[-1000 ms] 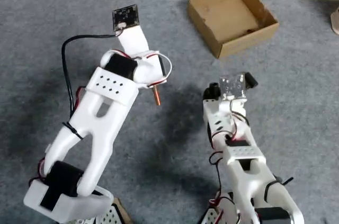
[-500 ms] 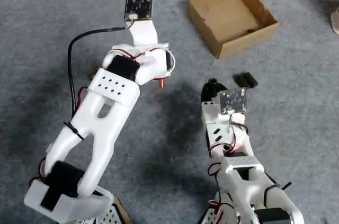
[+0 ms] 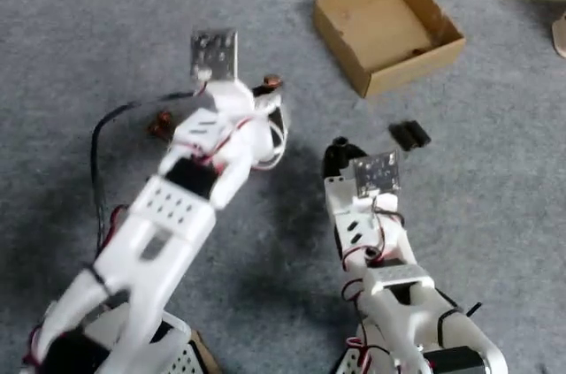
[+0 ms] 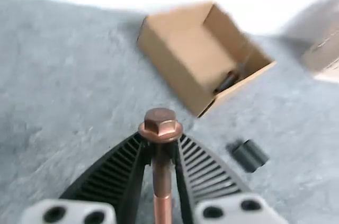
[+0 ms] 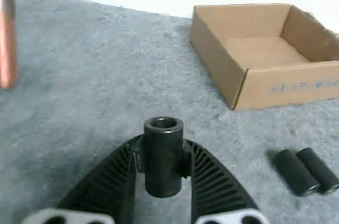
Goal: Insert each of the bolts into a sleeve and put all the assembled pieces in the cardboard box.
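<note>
The left arm has drawn back toward its base and rolled its wrist, so the copper bolt [image 4: 160, 127] that hung tip-down over the table is now carried higher up the high view, its hex head [image 3: 271, 82] showing beside the wrist. The right arm has pulled back from the spot where it was bent over, uncovering the two loose sleeves [image 3: 409, 134]. The left gripper [image 4: 160, 147] pinches the bolt by its shank just under the head, the fingers pressed against it on both sides. The right gripper [image 5: 162, 147] is clamped on a black sleeve [image 5: 162, 166], which stands upright with its open bore facing up. The two loose sleeves lie side by side, touching, on the grey table [image 3: 495, 215] between the right gripper and the cardboard box [image 3: 340, 42]. The box sits open at the far side of the table; a dark piece [image 4: 228, 82] lies in one corner, possibly an assembled part.
</note>
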Tool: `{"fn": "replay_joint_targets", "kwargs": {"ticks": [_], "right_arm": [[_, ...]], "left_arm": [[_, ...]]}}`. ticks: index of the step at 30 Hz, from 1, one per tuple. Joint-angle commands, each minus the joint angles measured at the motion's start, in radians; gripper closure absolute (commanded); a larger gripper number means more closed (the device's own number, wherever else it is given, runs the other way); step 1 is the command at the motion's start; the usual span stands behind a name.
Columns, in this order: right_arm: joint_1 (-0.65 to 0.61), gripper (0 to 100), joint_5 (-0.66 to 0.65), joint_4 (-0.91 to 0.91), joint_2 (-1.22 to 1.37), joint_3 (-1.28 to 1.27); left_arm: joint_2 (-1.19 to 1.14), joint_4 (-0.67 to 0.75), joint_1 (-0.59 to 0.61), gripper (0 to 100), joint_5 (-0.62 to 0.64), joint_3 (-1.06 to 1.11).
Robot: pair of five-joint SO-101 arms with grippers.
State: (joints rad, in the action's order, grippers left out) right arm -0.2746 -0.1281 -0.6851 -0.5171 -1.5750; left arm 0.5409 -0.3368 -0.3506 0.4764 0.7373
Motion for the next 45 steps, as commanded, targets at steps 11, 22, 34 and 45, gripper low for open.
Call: {"fn": "replay_joint_targets", "kwargs": {"ticks": [11, 22, 34, 45], "right_arm": [[-0.097, 99.3, -0.014, -0.255, -0.036, -0.120], [-0.197, 99.3, -0.141, -0.255, -0.025, -0.130], [-0.199, 99.3, -0.141, -0.255, -0.025, -0.130], [-0.196, 99.3, -0.144, -0.255, -0.025, -0.130]], "left_arm": [[0.214, 0.152, -0.048, 99, 0.115, 0.189], [0.216, 0.250, -0.050, 99, 0.135, 0.216], [0.206, 0.328, -0.050, 99, 0.071, 0.231], [0.206, 0.390, -0.111, 99, 0.058, 0.303]]}}
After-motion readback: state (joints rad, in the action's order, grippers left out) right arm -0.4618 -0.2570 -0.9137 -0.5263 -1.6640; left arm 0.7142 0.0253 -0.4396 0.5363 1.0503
